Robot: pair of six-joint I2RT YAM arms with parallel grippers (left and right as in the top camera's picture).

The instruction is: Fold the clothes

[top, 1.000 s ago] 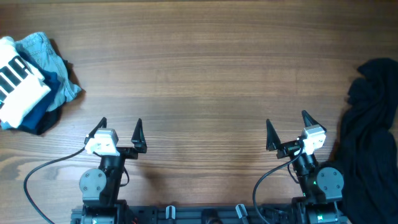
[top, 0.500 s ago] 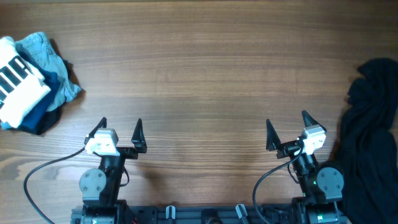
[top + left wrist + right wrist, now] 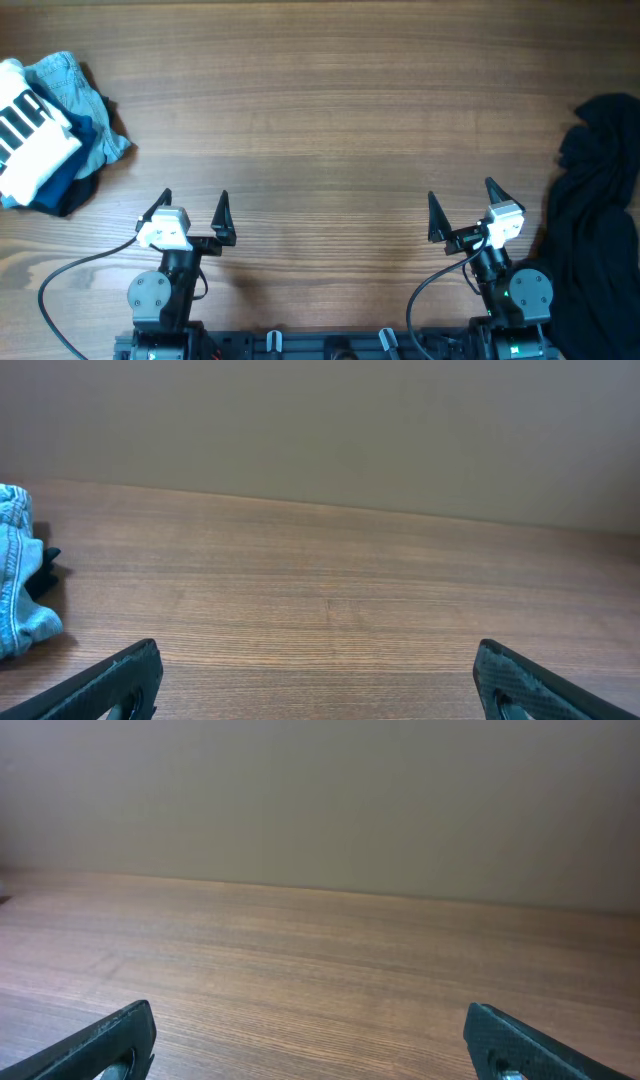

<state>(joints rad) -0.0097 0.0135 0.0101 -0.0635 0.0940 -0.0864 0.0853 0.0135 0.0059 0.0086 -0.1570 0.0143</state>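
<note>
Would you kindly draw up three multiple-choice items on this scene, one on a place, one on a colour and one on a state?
1. Where does the black shirt lie?
A. at the right edge of the table
B. at its centre
C. at the middle of its far edge

2. What colours does the striped garment at the left have?
A. red and yellow
B. white with black stripes
C. green and grey

3. How do the left hand and the right hand stand?
A. both shut on cloth
B. one shut, one open
C. both open, holding nothing

Answers:
1 A, it lies crumpled against that edge.
2 B, black bars show on white cloth.
3 C, both gape wide over bare wood.
</note>
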